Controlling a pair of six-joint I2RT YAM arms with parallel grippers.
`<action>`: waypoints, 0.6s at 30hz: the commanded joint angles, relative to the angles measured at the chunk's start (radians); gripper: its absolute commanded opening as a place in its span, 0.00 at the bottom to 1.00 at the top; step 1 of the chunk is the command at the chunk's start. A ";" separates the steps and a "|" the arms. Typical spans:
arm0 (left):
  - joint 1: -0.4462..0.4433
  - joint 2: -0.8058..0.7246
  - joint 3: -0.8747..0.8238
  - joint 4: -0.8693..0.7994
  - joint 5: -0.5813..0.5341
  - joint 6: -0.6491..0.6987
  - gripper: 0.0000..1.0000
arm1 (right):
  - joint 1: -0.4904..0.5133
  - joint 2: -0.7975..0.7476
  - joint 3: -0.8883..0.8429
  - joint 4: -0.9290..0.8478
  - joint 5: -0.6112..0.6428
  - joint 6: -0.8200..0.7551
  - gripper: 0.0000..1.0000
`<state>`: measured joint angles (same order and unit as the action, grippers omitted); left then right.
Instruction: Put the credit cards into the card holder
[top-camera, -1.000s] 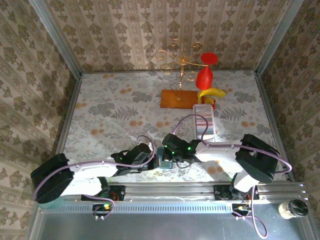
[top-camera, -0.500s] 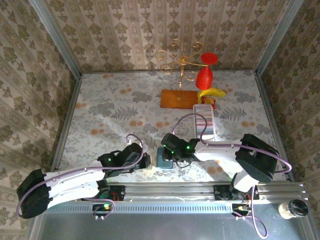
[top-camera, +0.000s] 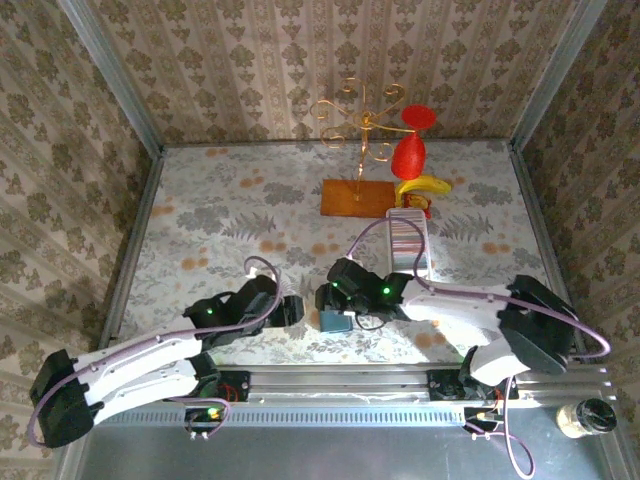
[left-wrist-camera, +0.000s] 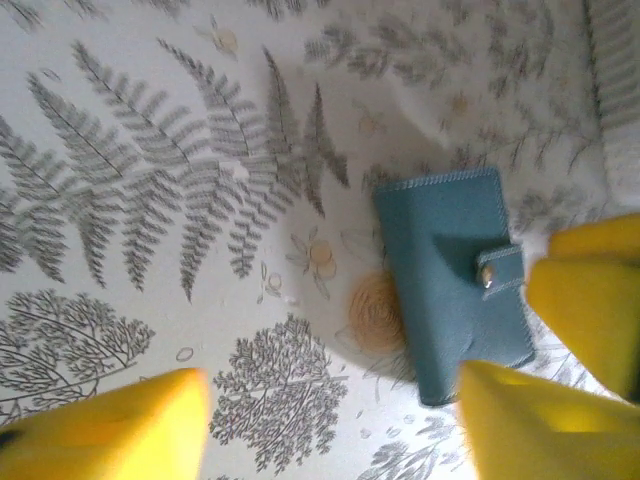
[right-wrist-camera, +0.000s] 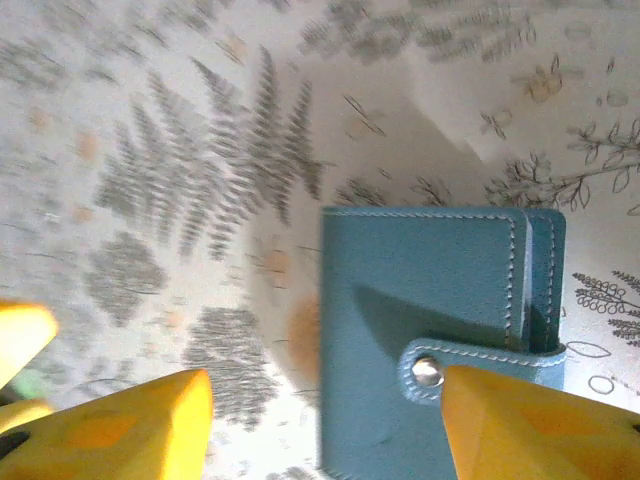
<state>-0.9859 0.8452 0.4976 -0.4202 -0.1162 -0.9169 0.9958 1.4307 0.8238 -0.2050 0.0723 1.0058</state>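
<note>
The card holder (top-camera: 335, 321) is a small teal case lying flat on the patterned table (top-camera: 220, 230) near the front edge. It is folded shut, its clasp tab (right-wrist-camera: 440, 362) snapped over the cover. My left gripper (top-camera: 293, 310) hovers open just left of it, and the holder (left-wrist-camera: 455, 280) sits by the right finger (left-wrist-camera: 540, 425). My right gripper (top-camera: 328, 300) stands open above it. In the right wrist view the holder (right-wrist-camera: 430, 320) lies between the spread fingers (right-wrist-camera: 120, 425), untouched. The credit cards are hidden.
A long white tray (top-camera: 408, 245) with striped contents lies behind the right arm; its edge (left-wrist-camera: 620, 110) shows in the left wrist view. At the back stand a gold wire stand on a wooden base (top-camera: 357, 196), a red ornament (top-camera: 408, 152) and a yellow piece (top-camera: 424, 186).
Both grippers went from shut to open. The left arm drew back to the left, the right lifted slightly, and the closed card holder now lies free on the table.
</note>
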 joint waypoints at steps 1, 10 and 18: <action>0.088 -0.032 0.080 -0.070 -0.064 0.136 1.00 | -0.011 -0.146 0.009 -0.039 0.110 -0.085 0.69; 0.513 -0.083 0.161 0.037 -0.260 0.496 1.00 | -0.149 -0.592 -0.216 0.135 0.485 -0.651 0.89; 0.910 -0.054 -0.106 0.543 -0.263 0.738 1.00 | -0.643 -0.722 -0.500 0.458 0.362 -0.991 1.00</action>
<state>-0.1394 0.7673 0.4805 -0.1013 -0.3714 -0.3557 0.4549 0.7067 0.3927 0.0860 0.4618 0.1772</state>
